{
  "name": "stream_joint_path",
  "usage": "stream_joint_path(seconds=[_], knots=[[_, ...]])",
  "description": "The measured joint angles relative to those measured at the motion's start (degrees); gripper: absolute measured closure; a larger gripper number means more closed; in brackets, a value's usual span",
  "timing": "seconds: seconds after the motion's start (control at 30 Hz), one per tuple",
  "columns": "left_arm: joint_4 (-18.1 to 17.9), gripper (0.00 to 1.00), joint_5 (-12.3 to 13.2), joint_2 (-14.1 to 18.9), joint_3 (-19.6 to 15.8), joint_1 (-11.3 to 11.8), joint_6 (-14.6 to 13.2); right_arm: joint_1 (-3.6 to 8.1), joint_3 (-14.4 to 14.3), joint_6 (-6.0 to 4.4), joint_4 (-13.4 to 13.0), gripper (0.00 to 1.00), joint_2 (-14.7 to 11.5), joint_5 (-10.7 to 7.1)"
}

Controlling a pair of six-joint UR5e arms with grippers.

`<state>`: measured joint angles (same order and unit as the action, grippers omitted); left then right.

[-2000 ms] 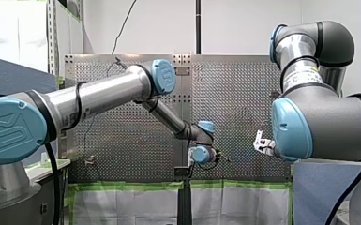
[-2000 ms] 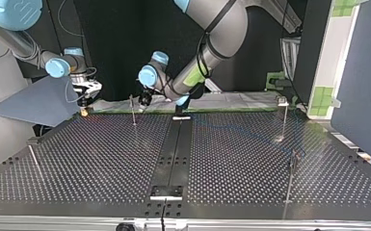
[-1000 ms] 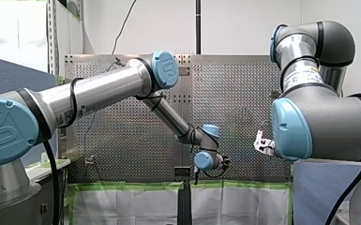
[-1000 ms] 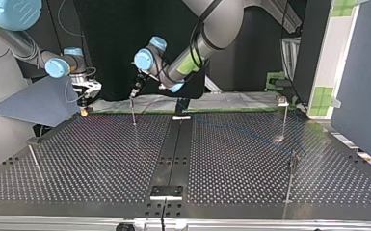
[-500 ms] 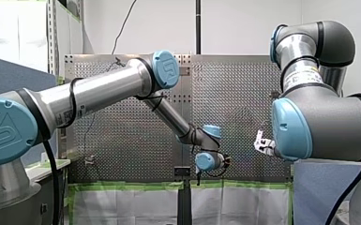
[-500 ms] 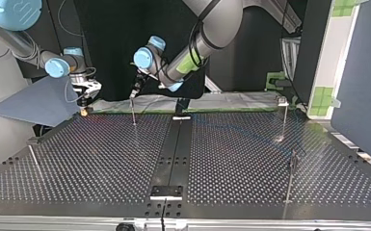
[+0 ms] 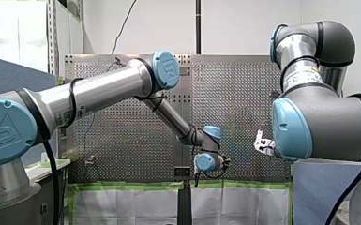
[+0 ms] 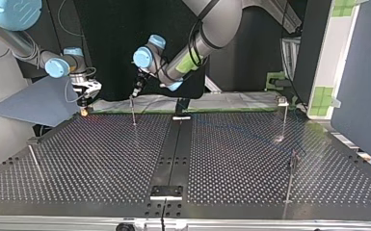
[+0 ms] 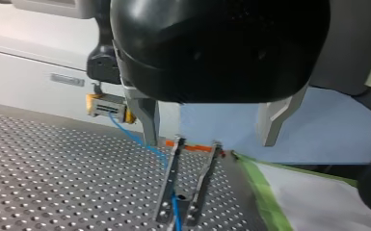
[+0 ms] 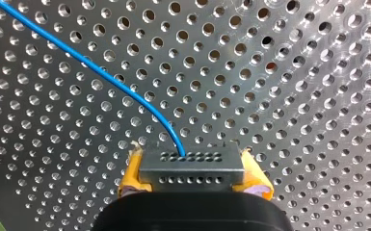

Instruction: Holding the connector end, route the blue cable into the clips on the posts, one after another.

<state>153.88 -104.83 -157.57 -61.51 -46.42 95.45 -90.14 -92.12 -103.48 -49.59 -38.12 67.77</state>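
My right gripper [image 10: 192,180] pinches the connector [image 10: 192,166], seemingly firmly.

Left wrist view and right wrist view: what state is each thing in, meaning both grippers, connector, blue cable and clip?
right gripper: shut on connector.
left gripper: open, empty, just over clip.
connector: clamped, cable attached.
blue cable: lying between clip prongs.
clip: cable inside.

In the right wrist view the thin blue cable [image 10: 130,96] runs off frame, and my right gripper [image 10: 192,175] hides part of the grey metal connector block [image 10: 191,166].
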Motion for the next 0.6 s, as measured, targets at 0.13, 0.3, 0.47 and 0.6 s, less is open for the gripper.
stream_joint_path(seconds=[0.13, 0.3, 0.47, 0.6], knots=[[0.66, 0.00, -0.59, -0.02, 0.01, -0.12, -0.88, 0.00, -0.01, 0.01, 0.00, 1.00, 0.00, 0.00], [0.81, 0.00, -0.49, -0.07, 0.01, -0.18, -0.84, 0.00, -0.01, 0.01, 0.12, 1.00, 0.00, 0.00], [0.74, 0.00, -0.43, -0.05, 0.02, -0.27, -0.57, 0.00, -0.02, 0.00, 0.17, 1.00, 0.00, 0.01], [0.67, 0.00, -0.48, -0.05, 0.02, -0.32, -0.34, 0.00, -0.02, -0.07, 0.09, 1.00, 0.00, -0.03]])
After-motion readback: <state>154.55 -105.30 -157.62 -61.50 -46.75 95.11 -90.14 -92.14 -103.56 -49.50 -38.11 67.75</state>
